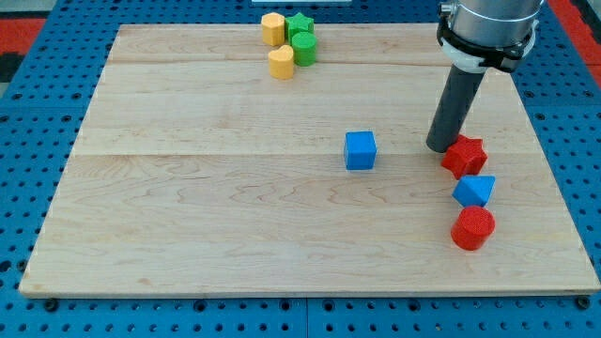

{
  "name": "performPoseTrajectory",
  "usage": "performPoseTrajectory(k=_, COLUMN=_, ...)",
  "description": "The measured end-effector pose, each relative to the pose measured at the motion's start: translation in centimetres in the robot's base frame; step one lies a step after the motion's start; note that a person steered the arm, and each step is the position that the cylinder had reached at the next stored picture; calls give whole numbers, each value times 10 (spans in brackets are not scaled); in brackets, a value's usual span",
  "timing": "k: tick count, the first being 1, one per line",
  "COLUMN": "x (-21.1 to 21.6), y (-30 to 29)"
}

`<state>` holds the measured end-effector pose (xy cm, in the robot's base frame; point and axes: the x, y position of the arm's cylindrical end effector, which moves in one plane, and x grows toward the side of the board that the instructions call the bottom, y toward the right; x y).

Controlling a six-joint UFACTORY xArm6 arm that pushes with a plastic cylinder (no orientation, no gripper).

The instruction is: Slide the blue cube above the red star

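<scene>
The blue cube [360, 150] sits on the wooden board near the middle, right of centre. The red star [464, 156] lies to its right, near the board's right side. My tip [439, 147] rests on the board between them, touching or almost touching the star's left edge and well apart from the cube's right face. The rod rises from it toward the view's top right.
A blue triangular block [474, 191] and a red cylinder [472, 228] lie just below the star. A cluster at the top holds a yellow block [273, 29], a yellow heart-like block [281, 63], a green star [299, 25] and a green cylinder [304, 48]. The board's right edge [549, 169] is near.
</scene>
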<state>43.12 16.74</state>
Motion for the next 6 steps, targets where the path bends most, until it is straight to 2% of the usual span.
performPoseTrajectory(k=1, x=-31, y=-5)
performPoseTrajectory(k=2, x=-63, y=-47)
performPoseTrajectory(k=3, x=-63, y=-112)
performPoseTrajectory(k=4, x=-51, y=-167)
performPoseTrajectory(k=5, x=3, y=-179)
performPoseTrajectory(k=6, x=42, y=-162)
